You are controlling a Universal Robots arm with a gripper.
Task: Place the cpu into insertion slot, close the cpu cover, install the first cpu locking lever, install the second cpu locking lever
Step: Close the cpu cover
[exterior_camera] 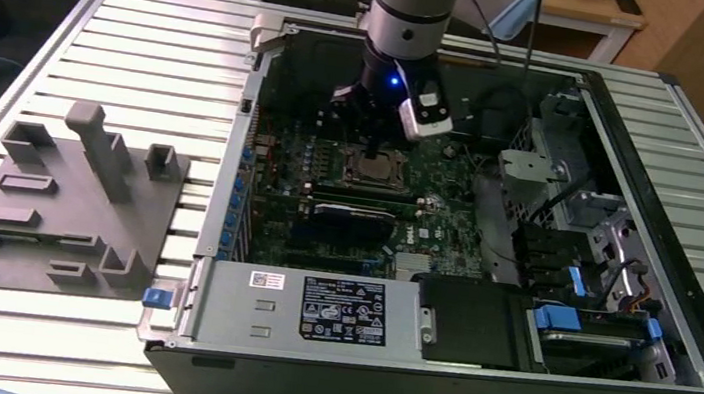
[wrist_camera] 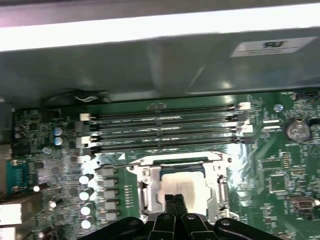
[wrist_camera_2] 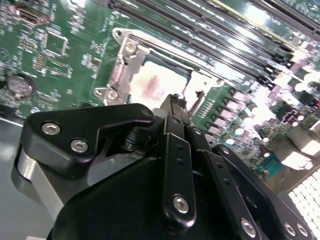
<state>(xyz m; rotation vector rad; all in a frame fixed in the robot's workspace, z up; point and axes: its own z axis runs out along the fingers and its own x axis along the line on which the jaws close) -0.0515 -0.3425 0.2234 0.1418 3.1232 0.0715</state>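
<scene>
The cpu (wrist_camera: 186, 184) lies flat in the insertion slot (exterior_camera: 394, 182), right under the fingertips. Its dull shiny top shows through the hole in the middle of the cpu cover (wrist_camera: 182, 161). The cover looks like it lies flat, with its thin metal edges going all around the chip.

The gripper (wrist_camera: 175, 199) points down at the near edge of the chip. Its two fingers (wrist_camera: 170, 206) are pressed close together and there is nothing between them. I cannot tell if the tips touch the chip or the cover, or just hang a tiny bit above.

In the second wrist view the gripper (wrist_camera_2: 172, 102) tips sit over one edge of the cpu (wrist_camera_2: 156, 82). A corner of the cover (wrist_camera_2: 125, 62) with its round screws sticks out to the side of the fingers.

Past the fingers, on the far side of the cover, run the long dark memory slots (wrist_camera: 165, 127), just beside the cover's edge. Past those stands the grey case wall (wrist_camera: 150, 65). On one side of the fingers is a row of little silver cans (wrist_camera: 87, 195), near the cover. On the other side the green board (wrist_camera: 272, 172) is mostly low and flat, with a round battery (wrist_camera: 297, 131) well apart from the fingers.

In the exterior view the gripper (exterior_camera: 376, 148) reaches down into the open computer case (exterior_camera: 241, 143). The space right above the slot is open. The case edge on the exterior view's left is well apart from the fingers. Black cables (exterior_camera: 504, 105) and metal boxes (exterior_camera: 561, 132) fill the exterior view's right.
</scene>
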